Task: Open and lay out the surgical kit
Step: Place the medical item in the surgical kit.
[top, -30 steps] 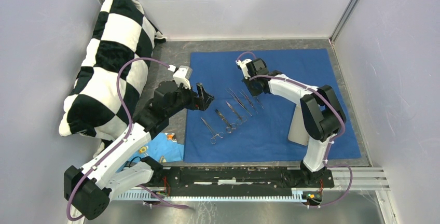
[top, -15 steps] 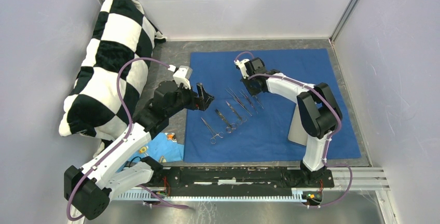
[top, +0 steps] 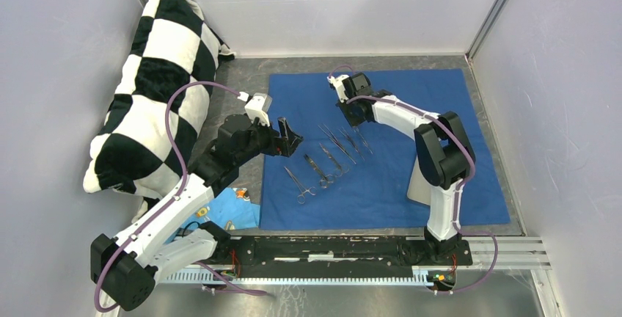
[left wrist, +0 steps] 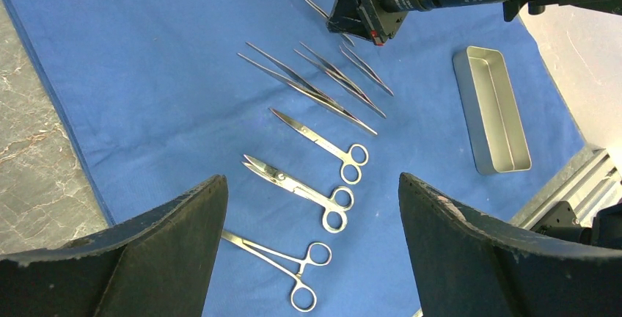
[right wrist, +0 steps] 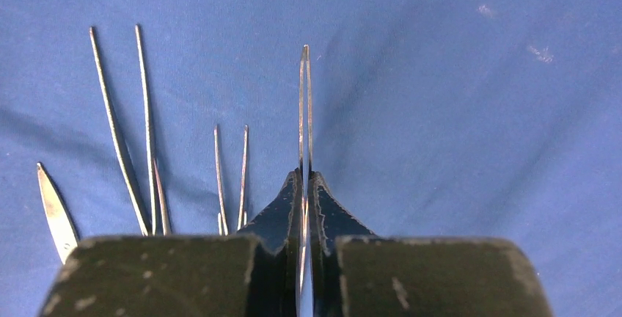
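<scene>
The dark blue cloth point(top: 381, 177) lies spread flat. On it several silver instruments lie in a slanted row: three scissor-like ones point(top: 319, 172) point(left wrist: 301, 185) and three pairs of tweezers point(top: 341, 142) point(left wrist: 308, 86). The steel tray point(left wrist: 490, 108) lies empty on the cloth's right part, half hidden behind the right arm in the top view point(top: 418, 181). My right gripper point(top: 356, 119) point(right wrist: 304, 185) is shut on a thin pair of tweezers point(right wrist: 304, 111), held low over the cloth just behind the row. My left gripper point(top: 292, 141) point(left wrist: 311, 179) is open and empty, above the row's left end.
A black-and-white checkered pillow point(top: 158, 75) leans at the left wall. A light blue patterned cloth scrap point(top: 233, 210) lies by the left arm's base. Grey walls close in the back and sides. The arms' rail point(top: 330, 247) runs along the front edge.
My right gripper has moved a little back and to the left with the tweezers in it. The left arm and the laid-out instruments have not moved.
</scene>
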Available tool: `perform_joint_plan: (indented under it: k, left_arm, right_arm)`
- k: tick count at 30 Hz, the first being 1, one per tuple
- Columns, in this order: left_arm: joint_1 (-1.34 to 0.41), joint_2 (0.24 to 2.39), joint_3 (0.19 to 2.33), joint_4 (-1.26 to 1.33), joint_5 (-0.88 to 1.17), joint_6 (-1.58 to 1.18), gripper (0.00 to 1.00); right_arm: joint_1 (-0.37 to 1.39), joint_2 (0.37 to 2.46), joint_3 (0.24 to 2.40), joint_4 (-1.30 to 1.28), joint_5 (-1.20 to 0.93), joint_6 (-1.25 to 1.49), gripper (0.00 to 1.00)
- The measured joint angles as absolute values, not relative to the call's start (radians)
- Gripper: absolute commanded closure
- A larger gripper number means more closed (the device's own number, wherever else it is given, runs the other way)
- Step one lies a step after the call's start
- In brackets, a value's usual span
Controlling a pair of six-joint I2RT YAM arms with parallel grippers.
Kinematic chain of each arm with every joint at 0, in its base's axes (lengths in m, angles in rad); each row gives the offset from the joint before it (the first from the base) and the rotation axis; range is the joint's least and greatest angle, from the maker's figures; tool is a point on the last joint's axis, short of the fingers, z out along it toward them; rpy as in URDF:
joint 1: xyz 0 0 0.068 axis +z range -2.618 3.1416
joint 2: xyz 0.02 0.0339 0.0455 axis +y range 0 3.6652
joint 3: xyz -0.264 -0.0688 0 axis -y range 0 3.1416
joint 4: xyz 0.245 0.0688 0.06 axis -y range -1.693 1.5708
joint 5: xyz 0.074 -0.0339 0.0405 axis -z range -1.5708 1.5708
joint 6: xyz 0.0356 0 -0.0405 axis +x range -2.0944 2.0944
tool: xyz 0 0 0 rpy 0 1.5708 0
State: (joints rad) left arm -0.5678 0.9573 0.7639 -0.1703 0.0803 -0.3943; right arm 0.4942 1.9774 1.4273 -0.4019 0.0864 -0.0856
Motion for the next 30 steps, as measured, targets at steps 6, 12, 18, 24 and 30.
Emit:
perform_joint_plan:
  k: [6,12,18,24,30]
  left_arm:
    - [-0.568,0.962,0.764,-0.17,0.081,-0.394,0.08]
    - [-0.568,0.964,0.764,-0.17,0.084,-0.394,0.08]
    - [-0.568,0.965,0.764,-0.17,0.087,-0.395,0.08]
    - [-0.568,0.97,0.764,-0.17,0.088,-0.394,0.08]
    - [-0.568,0.97,0.764,-0.17,0.088,-0.394,0.08]
  right_arm:
    - [0.49,2.015,1.465,-0.417,0.074,-0.088,0.95]
    - [0.49,2.031,1.476,-0.426,0.063,-0.088,0.95]
    - [0.49,2.031,1.477,-0.428,0.061,-0.089,0.94]
    - [0.49,2.039,1.477,-0.429,0.062,-0.095,0.93]
    - [0.49,2.044,1.477,-0.432,0.062,-0.096,0.92]
